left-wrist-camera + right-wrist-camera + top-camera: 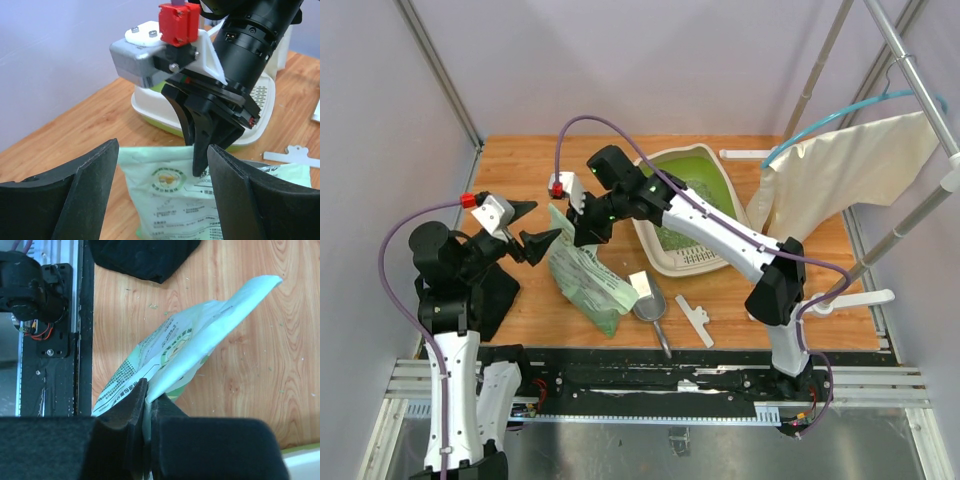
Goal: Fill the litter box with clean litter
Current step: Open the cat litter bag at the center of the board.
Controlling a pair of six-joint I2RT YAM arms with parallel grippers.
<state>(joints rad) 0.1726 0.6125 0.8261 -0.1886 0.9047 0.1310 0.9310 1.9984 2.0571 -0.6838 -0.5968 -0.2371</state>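
The cream litter box [658,251] with its green inside stands at the back middle of the table, and a patch of greyish clean litter [672,238] shows inside it. A light green printed bag [588,280] leans to the left of the box. My right gripper [582,232] is shut on the bag's top edge [200,340], the film pinched between its pads [131,405]. My left gripper [534,226] stands open just left of the bag's top. In the left wrist view the bag [170,200] shows between the open left fingers [85,190], untouched, below the right gripper [200,155].
A silver metal scoop [650,302] and a white clip [695,320] lie near the front edge, right of the bag. A black cloth [492,292] lies at the front left. A cream sheet [850,170] hangs from the frame at the right. The litter box rim [150,107] rises behind the bag.
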